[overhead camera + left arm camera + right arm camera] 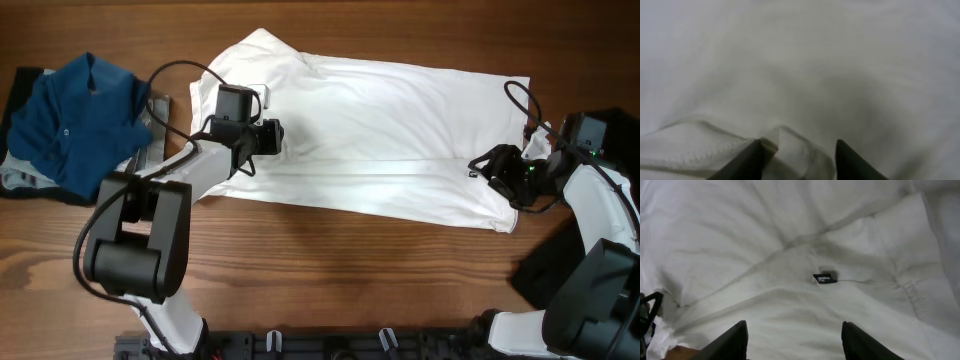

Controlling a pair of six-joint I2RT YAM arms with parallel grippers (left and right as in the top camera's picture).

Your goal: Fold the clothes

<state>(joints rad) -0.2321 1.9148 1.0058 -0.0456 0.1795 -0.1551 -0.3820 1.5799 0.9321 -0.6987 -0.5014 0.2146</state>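
Dark fingers (747, 160) of our left gripper (799, 145) fill the bottom of the left wrist view. They stand partly apart, with a raised ridge of white cloth and a stitched edge bunched between them. We cannot tell whether they actually pinch that ridge or only straddle it. Our right gripper (794, 325) hangs over the cloth with its jaws well apart and nothing between them.

Both tools are over the white shirt (380, 130), which lies spread left to right across the middle of the wooden table (330, 270). The left gripper is on its left end, the right one at its right end by the hem. A long crease runs along the shirt's length. A blue garment (85, 115) lies crumpled at the far left, apart from the shirt.

We judge the step in hand to be adjusting the shirt's left end with the left gripper while the right one waits. Next, we think the left jaws must close firmly on the seamed edge. The right gripper should stay still, and then the left one should let go of the cloth and rise, leaving the shirt lying.

A small dark label (824, 277) sits on the cloth just beyond the right gripper, a loose thread trailing from it. Its pale print is too small for us to read.
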